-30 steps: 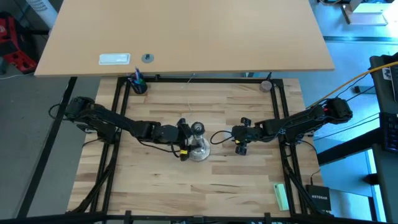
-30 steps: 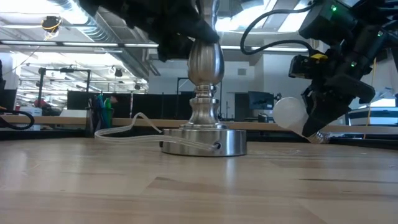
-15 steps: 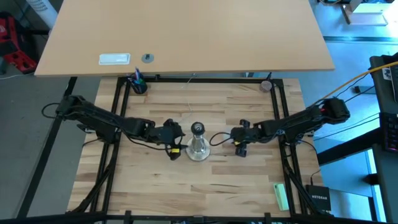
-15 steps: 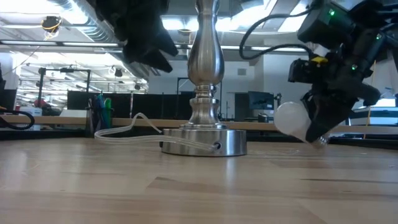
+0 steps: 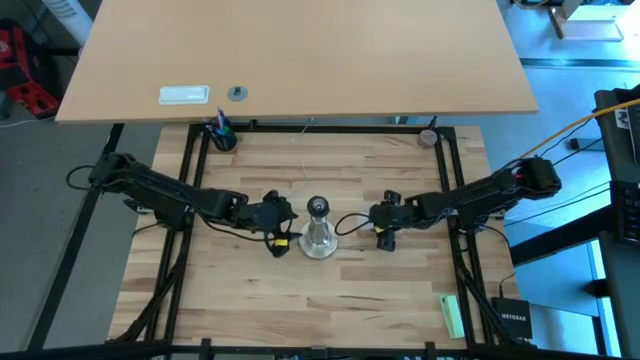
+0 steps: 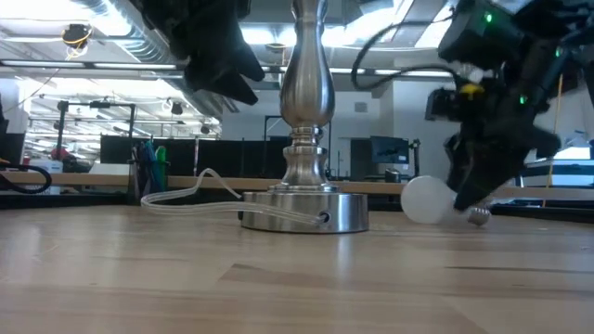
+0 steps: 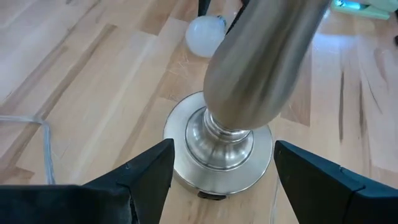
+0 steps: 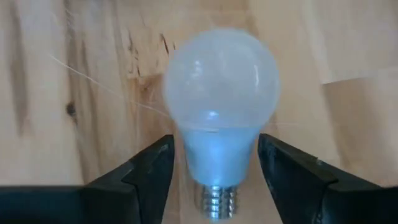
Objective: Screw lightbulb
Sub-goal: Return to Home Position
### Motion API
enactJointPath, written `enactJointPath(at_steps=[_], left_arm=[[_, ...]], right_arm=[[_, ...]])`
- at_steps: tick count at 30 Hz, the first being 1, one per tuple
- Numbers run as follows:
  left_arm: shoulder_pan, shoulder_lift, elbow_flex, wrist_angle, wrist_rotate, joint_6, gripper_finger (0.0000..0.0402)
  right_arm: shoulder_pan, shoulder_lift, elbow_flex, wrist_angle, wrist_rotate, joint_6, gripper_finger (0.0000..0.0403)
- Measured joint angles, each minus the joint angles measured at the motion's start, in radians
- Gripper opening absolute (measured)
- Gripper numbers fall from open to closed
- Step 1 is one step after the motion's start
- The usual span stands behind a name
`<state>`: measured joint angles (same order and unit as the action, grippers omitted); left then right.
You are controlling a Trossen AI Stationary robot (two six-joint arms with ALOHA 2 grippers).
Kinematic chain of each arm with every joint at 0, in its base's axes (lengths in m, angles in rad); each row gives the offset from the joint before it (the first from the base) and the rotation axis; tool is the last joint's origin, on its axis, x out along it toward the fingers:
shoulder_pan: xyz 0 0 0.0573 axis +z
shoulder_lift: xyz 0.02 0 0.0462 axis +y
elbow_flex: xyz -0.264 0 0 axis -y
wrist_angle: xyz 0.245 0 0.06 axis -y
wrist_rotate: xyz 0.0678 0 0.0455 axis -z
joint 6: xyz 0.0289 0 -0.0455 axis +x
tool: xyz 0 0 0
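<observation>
On my left, the left gripper (image 5: 283,222) hangs just beside the one silver lamp stand (image 6: 306,102), spread wide and holding nothing. Seen from its wrist camera, the stand sits between its two fingers (image 7: 143,174) without touching either. The stand is upright mid-desk (image 5: 300,300), with one clear cord (image 6: 181,195) trailing from its round base. The single lightbulb (image 6: 425,200) lies on its side on the wood just right of the stand, globe toward it. The right gripper (image 5: 384,228) straddles the bulb's neck; I cannot tell whether it clamps the bulb or merely flanks it.
</observation>
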<state>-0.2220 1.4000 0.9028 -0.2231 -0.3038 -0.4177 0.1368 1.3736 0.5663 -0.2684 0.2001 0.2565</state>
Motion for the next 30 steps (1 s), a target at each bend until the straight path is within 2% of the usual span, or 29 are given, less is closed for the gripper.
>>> enactJointPath(at_steps=[6,10,16,22,25,30], left_arm=[[-0.007,-0.066,0.000,0.004,-0.008,0.038,0.0264],[-0.007,-0.116,0.000,0.001,-0.049,0.122,0.0257],[-0.006,-0.253,-0.121,0.184,-0.093,0.265,0.0225],[0.011,-0.482,-0.374,0.439,-0.094,0.295,0.0190],[0.025,-0.585,-0.469,0.509,-0.122,0.262,0.0177],[0.052,-0.710,-0.533,0.458,-0.228,0.214,0.0161]], right_arm=[[0.000,-0.156,0.064,-0.193,0.000,0.000,0.0248],[0.000,-0.316,0.076,-0.275,0.001,-0.001,0.0247],[0.001,-0.628,0.012,-0.142,-0.049,-0.084,0.0219],[0.001,-0.914,-0.131,0.051,-0.152,-0.108,0.0164],[0.000,-1.032,-0.174,0.068,-0.148,-0.108,0.0136],[0.000,-1.153,-0.182,0.021,-0.026,-0.108,0.0106]])
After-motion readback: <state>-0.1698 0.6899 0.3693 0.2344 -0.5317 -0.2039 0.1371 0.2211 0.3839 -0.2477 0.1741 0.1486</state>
